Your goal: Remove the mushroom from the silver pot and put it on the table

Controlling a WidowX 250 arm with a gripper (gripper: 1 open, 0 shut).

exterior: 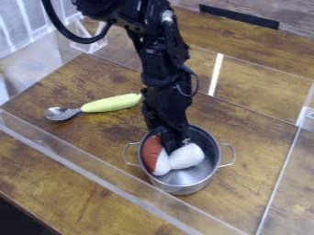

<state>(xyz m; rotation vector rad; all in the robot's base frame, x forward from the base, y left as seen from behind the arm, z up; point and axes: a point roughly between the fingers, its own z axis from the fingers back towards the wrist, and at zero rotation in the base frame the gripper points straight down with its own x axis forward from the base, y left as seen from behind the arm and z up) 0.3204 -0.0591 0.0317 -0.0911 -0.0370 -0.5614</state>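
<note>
A: Where is the mushroom [171,158] right now?

B: Inside the silver pot [183,180], lying on its side, reddish cap toward the left wall and white stem slanting to the right. It has not reached the bench [73,197] yet.

A: And the fingers [170,144]?

B: Pointing straight down into the pot, right over the middle of the mushroom. They stand narrow and seem to be pinching where cap meets stem, but the arm hides the contact, so I cannot tell whether they truly grip it.

A: Why come in from above?

B: My guess is that the pot's walls leave no other way in, and the neck of the toy gives a narrower place to clamp than the round cap.

A: Anything nearby to mind?

B: A spoon with a thick yellow-green handle lies well to the left, apart from the pot, so bare wood remains for setting it down.
</note>
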